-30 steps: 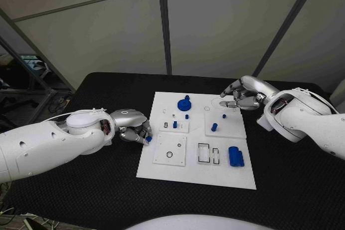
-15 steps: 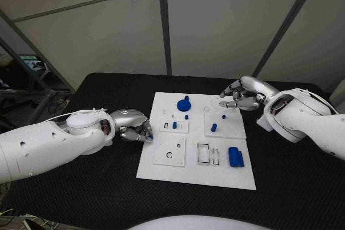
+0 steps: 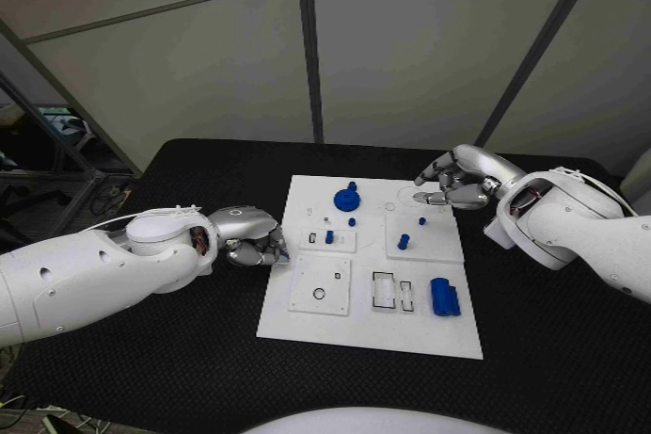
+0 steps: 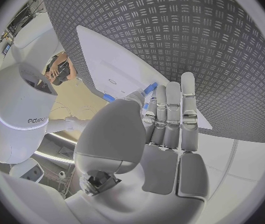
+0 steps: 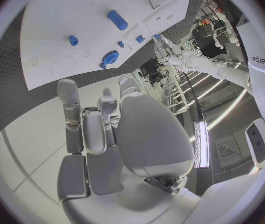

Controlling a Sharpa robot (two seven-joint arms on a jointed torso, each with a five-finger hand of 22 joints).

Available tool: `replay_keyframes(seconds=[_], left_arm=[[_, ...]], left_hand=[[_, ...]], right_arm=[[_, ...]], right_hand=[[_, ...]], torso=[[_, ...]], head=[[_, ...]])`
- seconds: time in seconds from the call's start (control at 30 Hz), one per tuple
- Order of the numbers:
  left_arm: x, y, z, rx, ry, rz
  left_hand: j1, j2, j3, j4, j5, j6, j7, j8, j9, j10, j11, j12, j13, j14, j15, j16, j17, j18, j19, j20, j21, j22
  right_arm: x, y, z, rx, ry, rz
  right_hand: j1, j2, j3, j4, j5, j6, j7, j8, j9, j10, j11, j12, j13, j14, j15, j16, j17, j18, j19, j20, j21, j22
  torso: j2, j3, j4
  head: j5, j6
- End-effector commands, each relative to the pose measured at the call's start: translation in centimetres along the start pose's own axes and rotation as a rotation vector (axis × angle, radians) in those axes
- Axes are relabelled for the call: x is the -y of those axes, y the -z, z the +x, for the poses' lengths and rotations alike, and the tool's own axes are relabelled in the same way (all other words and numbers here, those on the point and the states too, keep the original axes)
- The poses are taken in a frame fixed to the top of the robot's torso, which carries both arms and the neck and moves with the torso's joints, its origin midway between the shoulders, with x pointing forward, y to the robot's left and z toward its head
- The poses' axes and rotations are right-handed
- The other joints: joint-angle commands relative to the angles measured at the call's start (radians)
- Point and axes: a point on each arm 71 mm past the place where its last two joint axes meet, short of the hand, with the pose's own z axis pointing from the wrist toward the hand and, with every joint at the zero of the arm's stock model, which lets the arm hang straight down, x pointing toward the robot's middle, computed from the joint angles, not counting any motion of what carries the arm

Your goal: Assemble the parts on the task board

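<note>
We see the task board carrying blue parts; our left hand pinches a blue part, right hand curled, holding nothing.

even, soft light — fisheye-bent wrist edges

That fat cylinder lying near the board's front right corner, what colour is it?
The cylinder is solid blue against the white board, clearest in the head view.

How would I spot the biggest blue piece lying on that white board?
Start at the white task board on the black table. On its side toward the robot's right arm lies a blue cylinder, beside two empty rectangular slots. It lies flat, far longer than the small upright pegs.
</note>
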Motion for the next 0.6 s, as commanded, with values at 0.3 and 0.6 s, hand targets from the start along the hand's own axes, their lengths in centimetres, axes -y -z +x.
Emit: replay_keyframes(seconds=[0.3,0.6], left_arm=[[0.05,-0.12,0.25,0.001,-0.004,-0.012],[0.19,-0.16,-0.12,0.053,-0.012,0.001]], left_hand=[[0.032,-0.025,0.052,-0.008,-0.002,0.0,0.007,0.004,0.0,-0.006,-0.001,-0.001,-0.012,-0.006,-0.001,0.003,-0.009,-0.01,0.005,-0.002,-0.008,0.007],[0.055,-0.042,0.12,-0.023,-0.001,0.061,-0.011,0.045,0.01,0.022,-0.013,-0.002,-0.027,0.02,-0.012,0.008,-0.018,-0.009,0.024,-0.011,0.003,0.025]], right_arm=[[-0.14,0.01,-0.12,0.008,0.003,-0.009],[-0.16,0.0,-0.11,0.008,0.002,-0.01]], right_hand=[[-0.003,0.002,0.0,0.005,0.005,0.0,-0.003,0.004,-0.001,-0.001,-0.005,-0.006,-0.003,0.044,-0.006,-0.008,0.011,0.016,0.008,-0.002,-0.007,-0.002],[-0.003,0.002,0.0,0.005,0.005,0.0,-0.003,0.004,-0.001,-0.001,-0.005,-0.006,-0.004,0.044,-0.006,-0.008,0.012,0.016,0.008,-0.002,-0.007,-0.002]], torso=[[0.0,-0.0003,0.0003],[0.001,0.0,0.0001]], head=[[-0.001,0.003],[-0.002,0.003]])
